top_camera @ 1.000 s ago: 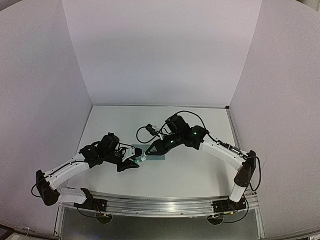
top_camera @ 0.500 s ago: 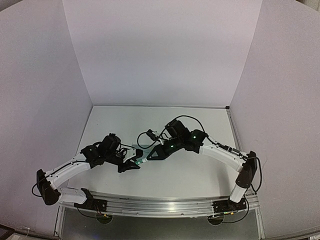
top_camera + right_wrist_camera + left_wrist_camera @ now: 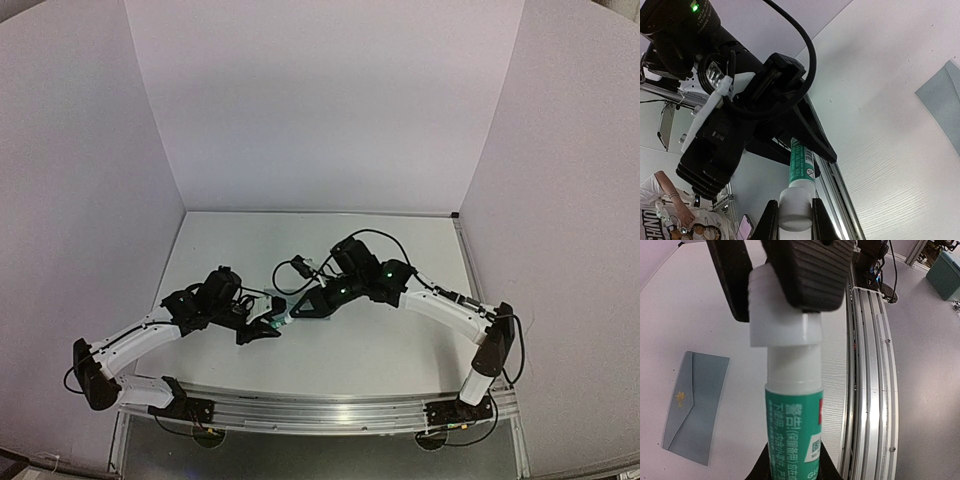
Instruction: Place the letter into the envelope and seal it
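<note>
A glue stick with a green label (image 3: 792, 415) and a white cap (image 3: 785, 315) is held between both grippers above the white table. My left gripper (image 3: 791, 465) is shut on the green body. My right gripper (image 3: 794, 220) is shut on the white cap (image 3: 796, 210); its black fingers (image 3: 810, 270) cover the cap's top in the left wrist view. The teal envelope (image 3: 695, 405) lies flat on the table with its flap folded down, and one corner shows in the right wrist view (image 3: 940, 100). The tan letter is out of view. From above, the grippers meet at the glue stick (image 3: 281, 320).
An aluminium rail (image 3: 870, 365) runs along the table's near edge. White walls enclose the table on three sides (image 3: 320, 120). A black cable (image 3: 290, 268) loops off the right wrist. A teal box (image 3: 945, 270) sits beyond the rail.
</note>
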### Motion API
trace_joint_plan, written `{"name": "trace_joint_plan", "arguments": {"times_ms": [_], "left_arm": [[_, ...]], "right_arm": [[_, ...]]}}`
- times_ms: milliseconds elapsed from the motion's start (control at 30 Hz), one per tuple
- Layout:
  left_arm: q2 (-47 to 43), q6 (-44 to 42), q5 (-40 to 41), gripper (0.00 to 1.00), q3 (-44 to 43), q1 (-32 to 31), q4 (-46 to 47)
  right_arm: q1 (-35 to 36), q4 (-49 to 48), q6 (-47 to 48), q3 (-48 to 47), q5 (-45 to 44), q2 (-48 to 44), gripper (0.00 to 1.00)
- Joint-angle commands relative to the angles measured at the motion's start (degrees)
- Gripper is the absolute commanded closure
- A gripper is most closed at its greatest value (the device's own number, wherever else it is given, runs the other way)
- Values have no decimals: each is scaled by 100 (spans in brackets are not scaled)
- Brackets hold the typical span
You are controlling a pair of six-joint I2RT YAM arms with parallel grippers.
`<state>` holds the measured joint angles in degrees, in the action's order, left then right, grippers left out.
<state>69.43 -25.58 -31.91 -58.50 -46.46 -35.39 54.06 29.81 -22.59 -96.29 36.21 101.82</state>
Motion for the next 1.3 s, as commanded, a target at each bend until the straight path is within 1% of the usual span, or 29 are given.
{"name": "trace_joint_plan", "arguments": {"times_ms": [0, 267, 600, 667, 733, 833, 933, 1133, 1267], "left_arm": [[-44, 66, -1, 100, -258, -21, 313], [-59, -87, 69, 100, -294, -21, 181], [-67, -23, 67, 100, -277, -21, 330], [-83, 60, 60, 100, -272, -21, 366], [-97, 259, 39, 100, -242, -17, 516], [-139, 812, -54, 100, -179, -13, 981], [-96, 969, -105, 100, -166, -12, 1228], [61, 844, 26, 100, -305, -13, 1306], [172, 491, 183, 100, -384, -13, 1444]], "right_arm": [[41, -232, -24, -39, 141, 3, 100], [29, -51, 116, 232, -142, -295, 100], [34, -51, 56, -14, 95, -56, 100], [38, -94, 28, -11, 157, -8, 100], [44, -342, -107, 79, 286, 22, 100], [85, -740, -271, 115, 448, 79, 100], [112, -723, -296, 43, 372, 200, 100], [248, -485, -284, 17, 108, 588, 100], [451, -463, -324, -98, 71, 993, 100]]}}
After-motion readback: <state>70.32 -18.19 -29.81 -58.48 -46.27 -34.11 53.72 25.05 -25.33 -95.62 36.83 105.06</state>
